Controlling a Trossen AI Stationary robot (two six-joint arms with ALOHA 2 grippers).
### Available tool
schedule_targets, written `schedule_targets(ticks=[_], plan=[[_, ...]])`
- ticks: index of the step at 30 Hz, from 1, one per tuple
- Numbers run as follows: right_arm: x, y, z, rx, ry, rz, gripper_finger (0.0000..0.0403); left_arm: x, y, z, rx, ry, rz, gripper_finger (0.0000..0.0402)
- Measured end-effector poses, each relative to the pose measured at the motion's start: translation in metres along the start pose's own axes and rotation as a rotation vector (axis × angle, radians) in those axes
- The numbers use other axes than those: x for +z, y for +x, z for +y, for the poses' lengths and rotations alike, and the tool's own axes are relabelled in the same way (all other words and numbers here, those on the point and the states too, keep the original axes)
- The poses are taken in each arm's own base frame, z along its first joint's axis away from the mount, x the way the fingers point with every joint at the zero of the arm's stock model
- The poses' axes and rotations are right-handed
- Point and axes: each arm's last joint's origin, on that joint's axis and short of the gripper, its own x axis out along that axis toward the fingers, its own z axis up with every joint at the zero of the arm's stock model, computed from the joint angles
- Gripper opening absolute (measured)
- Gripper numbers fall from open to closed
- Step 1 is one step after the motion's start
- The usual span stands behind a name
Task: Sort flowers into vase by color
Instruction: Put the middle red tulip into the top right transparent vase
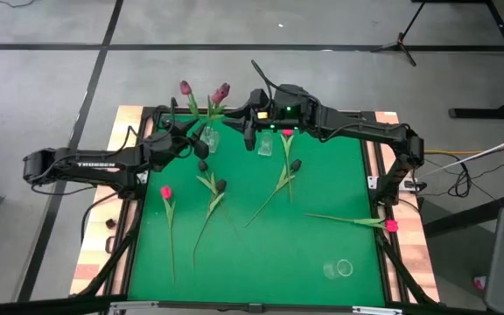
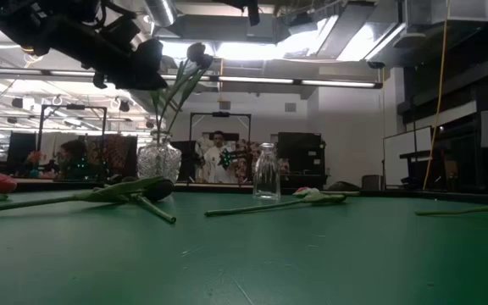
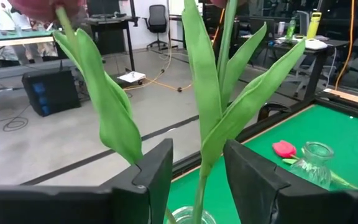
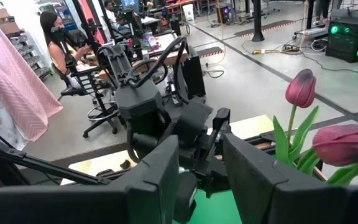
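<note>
On the green worktop, seen from above, the left arm reaches in from nine o'clock toward eleven o'clock. Its left gripper hangs over a round glass vase at the back edge. In the left wrist view the fingers stand apart, with one green stem passing between them and not pinched, so the gripper is open around the stem and grips nothing. Three dusky purple flowers stand in that vase, their heads leaning out past the worktop's back edge at twelve o'clock; the low view shows the vase upright with stems rising from it.

At eight o'clock of the worktop a bright pink flower lies flat, stem running toward six o'clock. Just beside it, toward the centre, a dark-headed flower lies with its stem slanting to seven o'clock, and another dark bud lies near the vase.

A second, slimmer glass vase stands at twelve o'clock, empty as far as can be seen. The right gripper hovers beside it, the right arm coming in from two o'clock. In the right wrist view its fingers stand partly apart with nothing between them.

Right of centre, a pink flower and a dark-headed one lie with crossing stems. At four o'clock another pink flower lies at the worktop's right edge. A small clear glass rests at five o'clock.
</note>
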Motion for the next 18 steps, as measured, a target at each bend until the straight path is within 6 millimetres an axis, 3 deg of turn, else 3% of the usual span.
schedule_targets(ticks=[12, 18], plan=[[0.006, -0.010, 0.003, -0.002, -0.018, 0.007, 0.0127, 0.009, -0.009, 0.009, 0.058, -0.028, -0.044, 0.0144], [0.015, -0.028, -0.003, -0.049, -0.038, 0.035, 0.0127, 0.010, -0.014, 0.014, 0.090, -0.018, -0.037, 0.0144]])
